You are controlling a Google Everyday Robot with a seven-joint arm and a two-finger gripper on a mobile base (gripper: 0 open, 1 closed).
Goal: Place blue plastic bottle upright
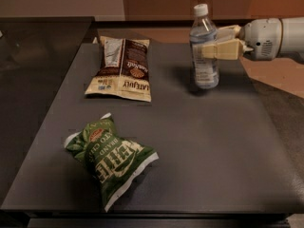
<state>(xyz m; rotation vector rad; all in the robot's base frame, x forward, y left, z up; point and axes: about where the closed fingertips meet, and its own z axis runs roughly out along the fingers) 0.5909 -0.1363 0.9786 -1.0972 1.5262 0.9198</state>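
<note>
Tool point(209, 45), reaching in level from the right, grips the upright blue plastic bottle point(205, 73).

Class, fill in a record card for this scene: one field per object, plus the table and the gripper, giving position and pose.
table: dark, flat top
blue plastic bottle: far right, upright, white cap on top
gripper: comes in from the right, shut on the bottle's middle
brown snack bag: far, left of the bottle, lying flat
green snack bag: near left, crumpled, lying down
task state: bottle upright, not yet released
</note>
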